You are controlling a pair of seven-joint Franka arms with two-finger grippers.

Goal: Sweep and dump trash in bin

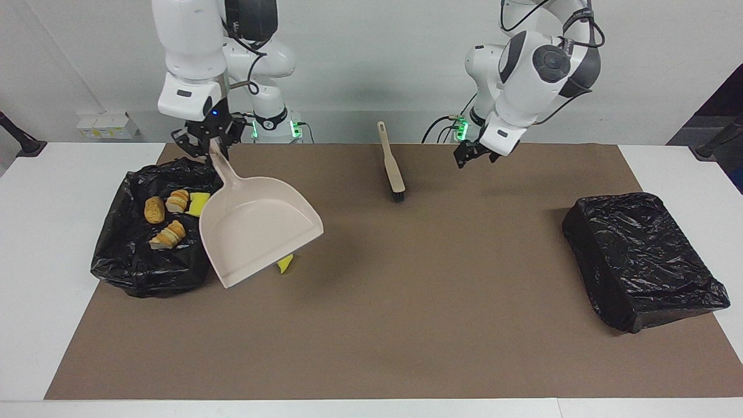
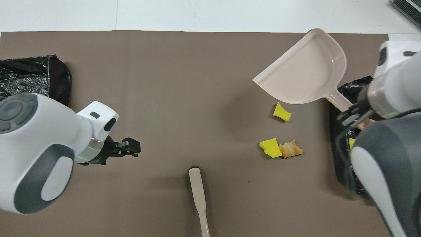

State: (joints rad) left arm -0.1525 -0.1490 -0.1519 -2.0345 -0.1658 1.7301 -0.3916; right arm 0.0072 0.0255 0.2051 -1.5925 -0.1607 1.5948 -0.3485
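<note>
Beige dustpan [image 1: 255, 232] handle in clamped right gripper [image 1: 209, 146]

Smooth beige plastic on the dustpan [image 1: 258, 232], faintly sheeny along its rim. The brush [image 1: 392, 165] looks the same pale matt plastic, dark bristles at its tip. Crinkled, glossy black plastic film wraps both bins, the one holding scraps [image 1: 136, 267] and the other bin [image 1: 641, 258]. Brown mat [image 1: 406, 325]: flat, matt, paper-like. White tabletop [image 1: 40, 244], smooth and slightly shiny. Yellow pieces [image 2: 282, 112] look spongy and matt; the bread chunk [image 2: 290, 148] looks crusty and ridged. Arm shells [image 2: 42, 138]: glossy white and grey plastic.
</note>
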